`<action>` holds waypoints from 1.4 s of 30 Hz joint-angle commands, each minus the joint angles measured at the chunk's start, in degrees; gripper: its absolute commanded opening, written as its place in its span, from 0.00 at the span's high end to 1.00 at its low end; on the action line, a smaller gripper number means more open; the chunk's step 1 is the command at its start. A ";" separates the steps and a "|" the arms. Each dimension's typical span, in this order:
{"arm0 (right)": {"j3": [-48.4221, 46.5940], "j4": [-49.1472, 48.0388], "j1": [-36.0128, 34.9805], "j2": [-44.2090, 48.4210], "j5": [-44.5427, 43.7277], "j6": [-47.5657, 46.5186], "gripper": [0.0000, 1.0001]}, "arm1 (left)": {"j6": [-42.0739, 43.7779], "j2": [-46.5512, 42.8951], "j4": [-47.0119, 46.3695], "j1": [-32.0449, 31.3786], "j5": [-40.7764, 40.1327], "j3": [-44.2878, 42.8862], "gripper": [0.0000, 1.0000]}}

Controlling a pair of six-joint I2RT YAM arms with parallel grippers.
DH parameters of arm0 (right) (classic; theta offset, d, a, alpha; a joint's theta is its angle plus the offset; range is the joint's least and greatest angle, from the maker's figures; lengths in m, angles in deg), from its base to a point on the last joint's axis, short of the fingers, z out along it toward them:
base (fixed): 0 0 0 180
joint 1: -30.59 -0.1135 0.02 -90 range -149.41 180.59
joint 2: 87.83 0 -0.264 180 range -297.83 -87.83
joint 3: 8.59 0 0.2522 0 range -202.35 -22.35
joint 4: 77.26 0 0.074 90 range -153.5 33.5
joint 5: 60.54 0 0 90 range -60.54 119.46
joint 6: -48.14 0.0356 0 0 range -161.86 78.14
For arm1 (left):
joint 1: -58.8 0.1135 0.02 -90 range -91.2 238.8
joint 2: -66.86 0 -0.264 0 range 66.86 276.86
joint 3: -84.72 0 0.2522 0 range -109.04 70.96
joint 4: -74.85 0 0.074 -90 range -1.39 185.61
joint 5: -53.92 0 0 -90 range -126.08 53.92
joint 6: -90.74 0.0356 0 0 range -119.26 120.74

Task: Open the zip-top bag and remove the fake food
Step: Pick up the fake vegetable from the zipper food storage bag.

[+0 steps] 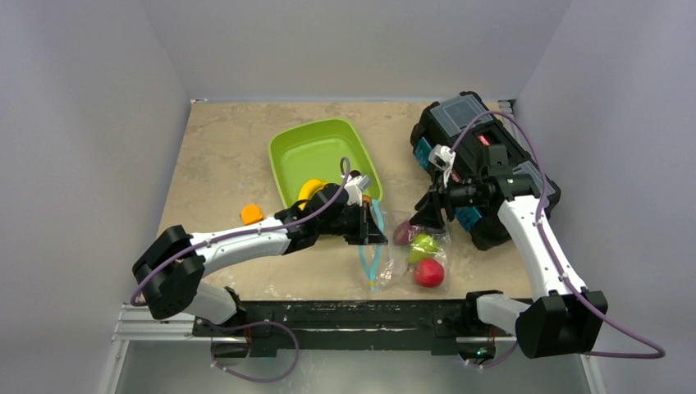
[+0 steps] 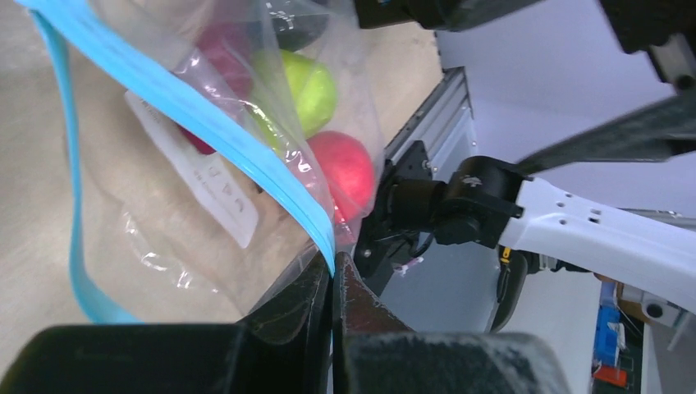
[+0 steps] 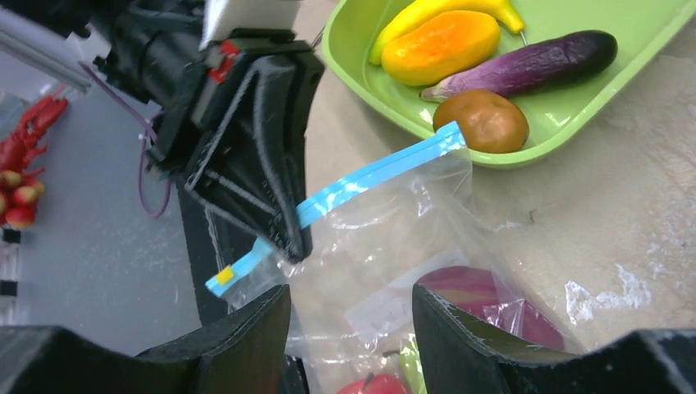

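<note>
The bag (image 1: 396, 264) is lying flat on the table (image 1: 222, 156) at near centre, just beyond the arm bases, mouth facing left, closed bottom right. Its blue strip (image 3: 369, 175) is running near to far along the left edge, the two halves parted, and a small yellow tab (image 3: 224, 275) is marking its near end. Inside, the apple (image 1: 428, 272) is sitting nearest, the pear (image 1: 423, 245) just beyond, the maroon piece (image 1: 402, 232) farthest. A white label (image 2: 197, 176) is showing on the bag wall, its print too blurred to read. The left gripper (image 1: 376, 236) is pinching the upper half of the strip between closed fingers (image 2: 361, 308), holding it raised above the lower half. The right gripper (image 1: 428, 220) is hovering over the bag's far end, jaws spread, gripping nothing. Beyond, the tray (image 1: 320, 156) is holding the banana (image 3: 435, 11), orange piece (image 3: 439, 45), eggplant (image 3: 525, 61) and brown piece (image 3: 480, 121). An orange block (image 1: 251, 214) is resting left of the tray; a black case (image 1: 468, 131) is standing at far right.
</note>
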 commanded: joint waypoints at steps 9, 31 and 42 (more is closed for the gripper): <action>-0.81 -15.44 -0.63 -1.11 -12.12 35.76 0.39 | -0.96 6.38 -5.87 -4.51 3.82 -12.97 1.00; 0.40 -11.27 -8.10 1.40 -26.81 26.26 0.38 | 0.27 11.04 -1.86 -6.62 2.15 -18.57 1.00; 0.54 -9.88 -8.71 3.06 -30.97 21.49 1.00 | 0.25 10.79 -0.14 -6.73 -0.04 -18.08 1.00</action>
